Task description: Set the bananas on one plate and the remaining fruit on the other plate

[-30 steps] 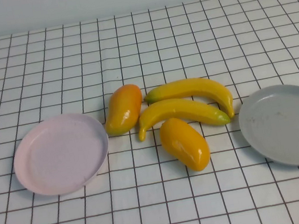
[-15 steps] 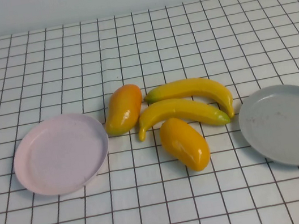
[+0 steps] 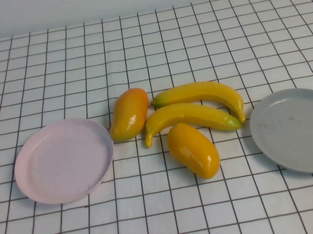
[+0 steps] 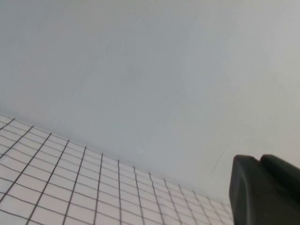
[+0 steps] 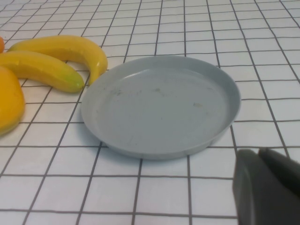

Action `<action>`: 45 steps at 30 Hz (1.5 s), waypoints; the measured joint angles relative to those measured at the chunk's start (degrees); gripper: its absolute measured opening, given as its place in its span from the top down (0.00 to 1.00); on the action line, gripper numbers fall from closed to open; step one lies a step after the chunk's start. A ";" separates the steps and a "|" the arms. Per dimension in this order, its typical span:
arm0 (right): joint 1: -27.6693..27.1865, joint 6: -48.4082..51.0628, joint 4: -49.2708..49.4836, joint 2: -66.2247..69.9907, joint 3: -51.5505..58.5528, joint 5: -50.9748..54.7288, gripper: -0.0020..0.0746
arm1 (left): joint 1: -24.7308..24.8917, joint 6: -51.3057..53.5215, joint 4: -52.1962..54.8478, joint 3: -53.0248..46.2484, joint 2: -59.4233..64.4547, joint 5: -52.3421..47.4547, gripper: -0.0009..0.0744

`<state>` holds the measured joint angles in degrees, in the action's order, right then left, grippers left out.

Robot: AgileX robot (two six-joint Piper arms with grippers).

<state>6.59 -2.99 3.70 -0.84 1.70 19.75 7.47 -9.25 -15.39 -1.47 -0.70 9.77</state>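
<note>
No fruit or plate has moved: two glossy yellow plastic bananas [image 3: 196, 105] and two plump orange mangoes [image 3: 193, 150] lie between empty pink plate [image 3: 63, 161] and grey plate [image 3: 302, 130]; left gripper [image 4: 267, 187] aloft, right gripper [image 5: 267, 187] beside grey plate, fingers unreadable

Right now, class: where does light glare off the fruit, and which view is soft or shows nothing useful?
High view: white highlights glint on the near mango and bananas. Left wrist view: mostly blank wall, left gripper a dark blur. Right wrist view: grey plate evenly lit, right gripper blurred.
</note>
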 joint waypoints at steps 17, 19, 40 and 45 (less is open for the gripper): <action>0.00 0.00 0.00 0.00 0.00 0.00 0.99 | 0.00 5.45 1.49 23.93 12.19 -40.17 0.98; 0.00 0.00 0.00 0.00 0.00 0.00 0.99 | 0.00 11.95 1.52 29.09 18.18 -44.70 0.98; 0.00 0.00 0.00 0.00 0.08 0.00 0.99 | 13.27 27.79 7.82 68.59 78.51 -59.38 0.15; 0.00 0.00 0.00 0.00 0.08 0.00 0.99 | 15.75 26.30 8.37 83.04 95.19 -62.15 0.10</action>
<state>6.59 -2.99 3.70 -0.84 1.78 19.75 23.22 17.04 -7.02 81.57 94.49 -52.39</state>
